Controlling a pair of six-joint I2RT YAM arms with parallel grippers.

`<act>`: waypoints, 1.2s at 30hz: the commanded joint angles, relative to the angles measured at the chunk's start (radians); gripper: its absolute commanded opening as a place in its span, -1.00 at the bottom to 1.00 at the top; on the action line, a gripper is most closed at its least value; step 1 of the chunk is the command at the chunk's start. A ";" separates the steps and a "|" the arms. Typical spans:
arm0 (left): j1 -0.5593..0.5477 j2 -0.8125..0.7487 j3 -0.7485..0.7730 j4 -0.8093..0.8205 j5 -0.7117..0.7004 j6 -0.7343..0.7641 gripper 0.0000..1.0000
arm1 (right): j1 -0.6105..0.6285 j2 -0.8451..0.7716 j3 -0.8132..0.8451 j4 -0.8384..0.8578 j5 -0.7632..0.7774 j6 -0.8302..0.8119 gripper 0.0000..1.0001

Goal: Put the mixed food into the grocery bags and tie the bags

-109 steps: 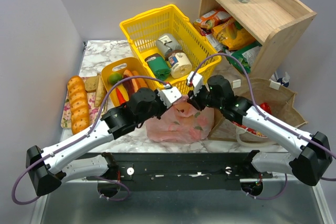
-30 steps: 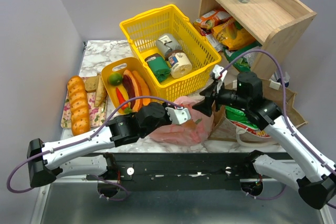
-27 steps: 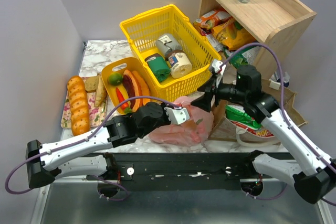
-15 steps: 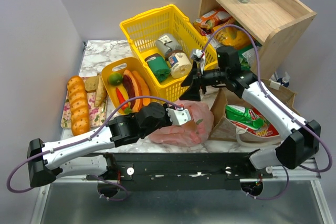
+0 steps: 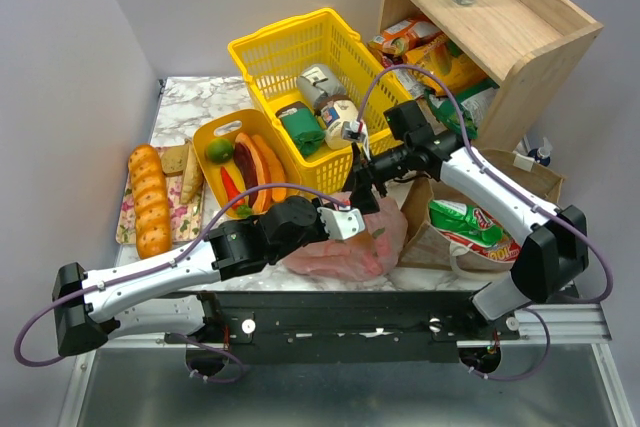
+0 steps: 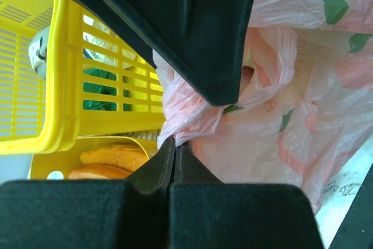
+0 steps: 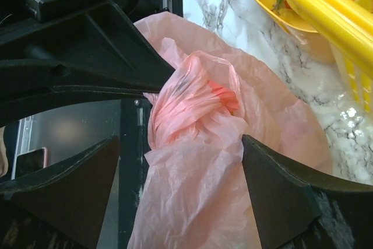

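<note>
The pink grocery bag (image 5: 340, 247) lies at the table's near edge, its neck gathered into a twisted bunch (image 7: 192, 100). My left gripper (image 5: 360, 229) (image 6: 173, 143) is shut on a fold of that neck. My right gripper (image 5: 360, 197) (image 7: 180, 185) hangs over the bag, open, its fingers on either side of the twisted plastic and apart from it. The brown paper bag (image 5: 530, 197) stands at the right with the green-and-white crisp packet (image 5: 468, 221) inside. Toy fruit and vegetables (image 5: 245, 162) lie in a yellow oval tub (image 5: 205, 132).
A yellow mesh basket (image 5: 270, 47) (image 6: 64, 86) holding tins stands just behind the pink bag. A braided bread loaf (image 5: 150, 197) lies at the left. A wooden shelf (image 5: 520, 37) with packets and bottles rises at the back right. The table's black front rail (image 5: 340, 312) runs below the bag.
My right gripper turned over the pink bag, and its jaws spread wider. The left gripper stayed shut on the bag's neck.
</note>
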 commanded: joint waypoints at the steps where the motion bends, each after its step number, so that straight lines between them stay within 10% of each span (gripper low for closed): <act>1: -0.009 -0.002 -0.012 0.003 -0.007 -0.003 -1.00 | 0.010 0.044 0.052 -0.076 -0.005 -0.030 0.83; 16: -0.014 -0.016 -0.016 0.000 -0.019 0.000 -1.00 | 0.016 0.120 0.112 -0.182 0.136 -0.047 0.67; 26: -0.017 -0.003 -0.016 0.002 -0.024 -0.004 -1.00 | 0.016 0.072 0.054 -0.112 0.119 0.008 -0.03; 36: -0.017 0.031 -0.009 0.017 -0.051 -0.020 -1.00 | 0.042 -0.057 -0.061 0.064 0.226 0.101 -0.03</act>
